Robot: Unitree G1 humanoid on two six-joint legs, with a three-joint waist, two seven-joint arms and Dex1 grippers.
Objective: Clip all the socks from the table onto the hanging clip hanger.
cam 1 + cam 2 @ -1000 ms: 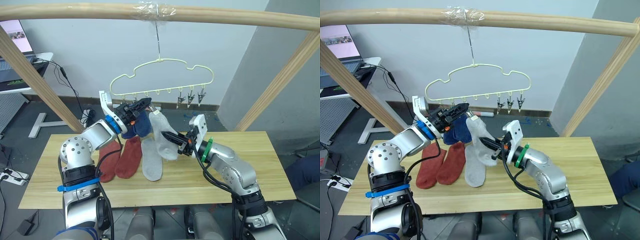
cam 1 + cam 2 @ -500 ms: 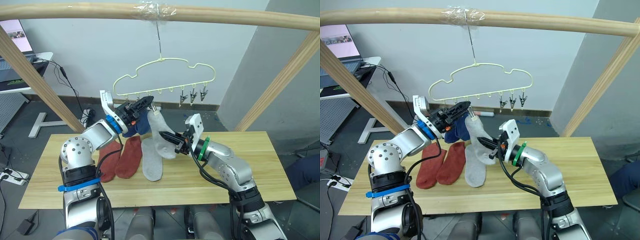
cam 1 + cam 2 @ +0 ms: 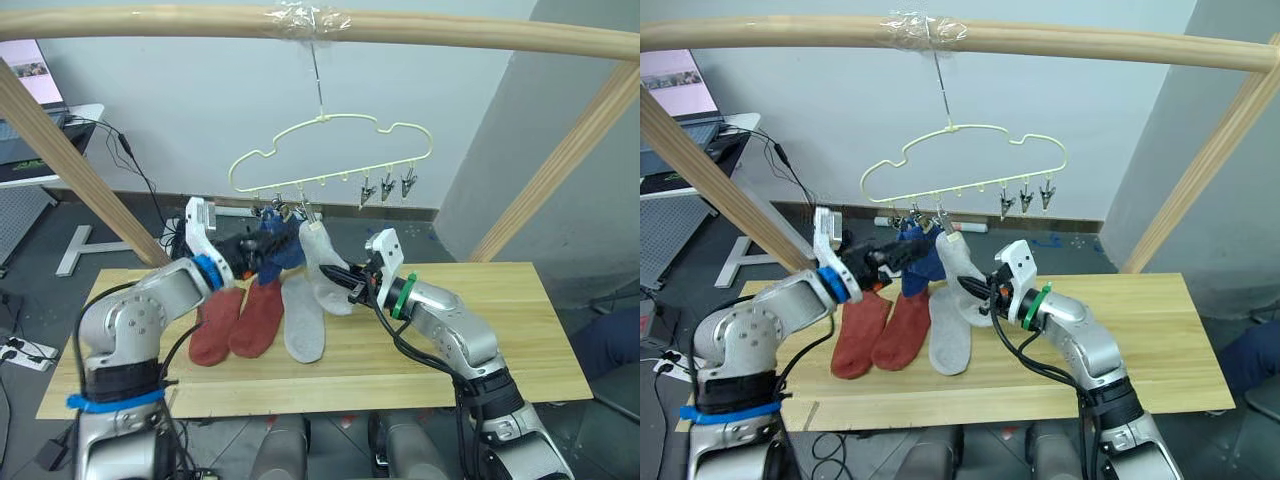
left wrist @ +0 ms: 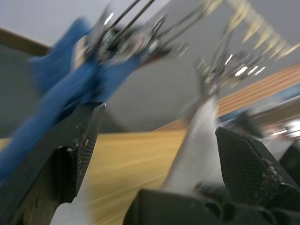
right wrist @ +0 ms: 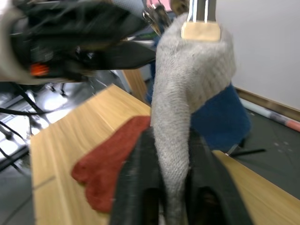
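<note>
Since one second ago, the left gripper [image 3: 262,246] has drawn back and down from the clips, away from the hanger toward the robot's left, while the right arm has reached a little more inward.

On the left part of the table [image 3: 520,330] two rust-red socks [image 3: 240,315] lie flat side by side, not yet taken. Just beside them lies one light grey sock [image 3: 303,318], also flat on the planks. So three socks are left on the table, as far as I can see.

Above them, the left gripper is near the blue socks [image 3: 283,245], which hang from the clips at the left end of the clip hanger [image 3: 330,150]. In the left wrist view its two fingers [image 4: 79,140] stand wide apart with nothing between them, so I judge the blue pair is already clipped.

The second grey sock [image 3: 962,275] hangs from the next clip; the clip [image 5: 199,18] bites its cuff in the right wrist view. The right gripper [image 5: 164,173] has its fingers close together around the lower part of this sock, holding it.

At the right end of the hanger three clips [image 3: 385,190] hang empty.

About half of the task looks done: three socks hang, three wait. The right gripper has yet to let go of the grey sock.
</note>
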